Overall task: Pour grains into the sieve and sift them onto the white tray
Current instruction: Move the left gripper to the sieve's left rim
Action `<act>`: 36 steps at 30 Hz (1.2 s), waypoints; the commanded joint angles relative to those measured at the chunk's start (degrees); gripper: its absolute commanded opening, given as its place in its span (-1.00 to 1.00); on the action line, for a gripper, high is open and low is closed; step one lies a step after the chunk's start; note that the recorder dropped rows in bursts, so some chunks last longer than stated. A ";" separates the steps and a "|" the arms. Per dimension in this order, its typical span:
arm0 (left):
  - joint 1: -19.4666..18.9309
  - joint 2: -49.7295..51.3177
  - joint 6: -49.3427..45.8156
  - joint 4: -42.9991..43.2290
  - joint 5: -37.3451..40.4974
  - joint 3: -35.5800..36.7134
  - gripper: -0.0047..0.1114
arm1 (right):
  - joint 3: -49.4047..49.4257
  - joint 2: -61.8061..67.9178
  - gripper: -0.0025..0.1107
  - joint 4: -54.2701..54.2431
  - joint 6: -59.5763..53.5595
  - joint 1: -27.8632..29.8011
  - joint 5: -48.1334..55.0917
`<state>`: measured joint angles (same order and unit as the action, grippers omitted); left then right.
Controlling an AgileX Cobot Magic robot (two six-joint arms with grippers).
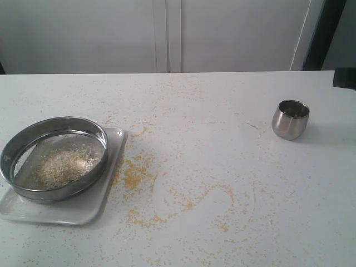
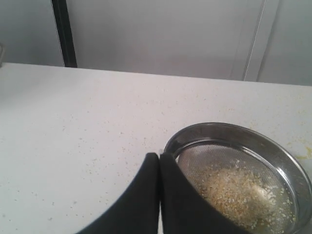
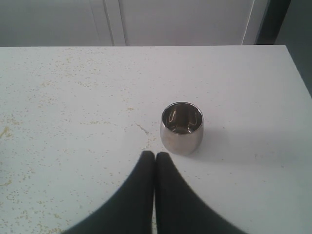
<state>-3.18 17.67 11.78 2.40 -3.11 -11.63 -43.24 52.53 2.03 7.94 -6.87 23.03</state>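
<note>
The sieve (image 1: 54,157), a wide steel ring with grey mesh, rests on the white tray (image 1: 83,207) at the left of the table. A heap of pale beige grains (image 1: 62,166) lies on its mesh. In the left wrist view the sieve (image 2: 273,151) and its grains (image 2: 234,192) lie just beyond my left gripper (image 2: 159,155), whose black fingers are shut on nothing. My right gripper (image 3: 155,154) is also shut and empty, a short way in front of the small steel cup (image 3: 181,127). Neither gripper shows in the exterior view.
The steel cup (image 1: 290,119) stands upright at the right of the table. Yellow specks (image 1: 135,175) are strewn over the tabletop beside the tray and toward the middle. A dark object (image 1: 345,78) juts in at the right edge.
</note>
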 commanded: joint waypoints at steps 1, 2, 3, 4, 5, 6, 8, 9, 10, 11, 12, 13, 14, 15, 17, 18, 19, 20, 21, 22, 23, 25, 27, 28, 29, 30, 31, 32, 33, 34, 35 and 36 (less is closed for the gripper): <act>-0.11 7.65 0.49 -0.61 1.94 -4.87 -0.92 | 0.42 -0.41 -0.96 0.34 -0.25 -0.06 -0.45; -0.11 9.86 0.49 -0.61 2.32 -5.94 -0.92 | 0.42 -0.41 -0.96 0.34 -0.25 -0.06 -0.45; -0.11 11.35 0.49 -0.61 3.11 -7.07 -0.92 | 0.42 -0.41 -0.96 0.34 -0.25 -0.06 -0.45; -0.11 12.82 0.49 -0.61 3.11 -7.94 -0.92 | 0.42 -0.41 -0.96 0.34 -0.25 -0.06 -0.45; -0.11 14.94 0.49 -0.61 4.05 -9.24 -0.92 | 0.42 -0.41 -0.96 0.34 -0.25 -0.06 -0.45; -0.11 16.29 0.49 -0.61 4.49 -10.12 -0.92 | 0.42 -0.41 -0.96 0.34 -0.25 -0.06 -0.45; -0.11 20.06 0.49 -0.61 5.98 -12.25 -0.92 | 0.42 -0.41 -0.96 0.34 -0.25 -0.06 -0.45; -0.11 21.40 0.49 -0.61 6.38 -13.06 -0.92 | 0.42 -0.41 -0.96 0.34 -0.25 -0.06 -0.45; -0.11 22.75 0.49 -0.61 6.84 -13.84 -0.92 | 0.42 -0.41 -0.96 0.34 -0.25 -0.06 -0.45; -0.11 24.67 0.49 -0.61 7.80 -15.15 -0.92 | 0.42 -0.41 -0.96 0.34 -0.25 -0.06 -0.45; -0.11 26.02 0.49 -0.61 8.68 -16.30 -0.92 | 0.42 -0.41 -0.96 0.34 -0.25 -0.06 -0.45; -0.11 27.68 0.49 -0.61 9.87 -17.47 -0.92 | 0.42 -0.41 -0.96 0.34 -0.25 -0.06 -0.45; -0.11 29.30 0.49 -0.61 10.95 -18.65 -0.92 | 0.42 -0.41 -0.96 0.34 -0.25 -0.06 -0.45; -0.11 30.55 0.30 -0.61 11.83 -19.58 -0.92 | 0.42 -0.41 -0.96 0.34 -0.25 -0.06 -0.45; -0.11 33.61 -0.07 -0.61 13.23 -21.86 -0.92 | 0.42 -0.41 -0.96 0.34 -0.25 -0.06 -0.45; -0.11 35.09 -0.07 -0.61 13.93 -22.75 -0.92 | 0.42 -0.41 -0.96 0.34 -0.25 -0.06 -0.45; -0.11 36.56 -0.07 -0.61 14.55 -23.88 -0.92 | 0.42 -0.41 -0.96 0.34 -0.25 -0.06 -0.45; -0.11 38.02 -0.07 -0.61 15.20 -25.09 -0.92 | 0.42 -0.41 -0.96 0.34 -0.25 -0.06 -0.45; -0.11 39.21 -0.20 -0.61 15.72 -26.35 -0.92 | 0.42 -0.41 -0.96 0.34 -0.25 -0.06 -0.34; -0.11 40.71 -0.73 -0.61 16.50 -27.60 -0.92 | 0.42 -0.41 -0.96 0.34 -0.25 -0.06 -0.34; -0.11 42.24 -1.73 -0.61 17.27 -28.86 -0.92 | 0.42 -0.41 -0.96 0.34 -0.15 -0.06 -0.34; -0.11 45.03 -2.43 -0.61 19.13 -31.15 -0.92 | 0.42 -0.41 -0.96 0.34 1.36 -0.06 -0.34; -0.11 48.27 -2.57 -0.61 21.02 -33.34 -0.92 | 0.42 -0.41 -0.96 0.34 0.89 -0.06 -0.34; -0.11 49.80 -2.57 -0.61 21.62 -34.07 -0.92 | 0.42 -0.41 -0.96 0.34 0.89 -0.06 -0.34; -0.11 51.31 -2.57 -0.61 22.22 -34.91 -0.92 | 0.42 -0.41 -0.96 0.34 0.89 -0.06 -0.34; -0.11 52.77 -2.60 -0.61 22.88 -35.75 -0.92 | 0.42 -0.41 -0.96 0.34 0.89 -0.06 -0.34; -0.11 53.91 -2.72 -0.61 23.27 -36.39 -0.92 | 0.42 -0.41 -0.96 0.34 0.89 -0.06 -0.34; -0.11 55.32 -2.72 -0.61 23.72 -37.11 -0.92 | 0.42 -0.41 -0.96 0.34 0.89 -0.06 -0.34; -0.11 56.72 -2.72 -0.61 23.82 -37.77 -0.92 | 0.42 -0.41 -0.96 0.34 0.94 -0.06 -0.46; -0.11 57.80 -2.84 -0.61 24.10 -38.45 -0.92 | 0.42 -0.41 -0.96 0.34 0.94 -0.06 -0.46; -0.11 59.11 -2.97 -0.61 24.51 -39.26 -0.92 | 0.42 -0.41 -0.96 0.34 0.94 -0.06 -0.46; -0.11 60.45 -3.25 -0.61 25.21 -40.18 -0.92 | 0.42 -0.41 -0.96 0.34 0.94 -0.06 -0.46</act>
<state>-3.18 75.40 9.19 2.40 19.98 -49.78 -43.24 52.53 2.03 8.75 -6.87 23.03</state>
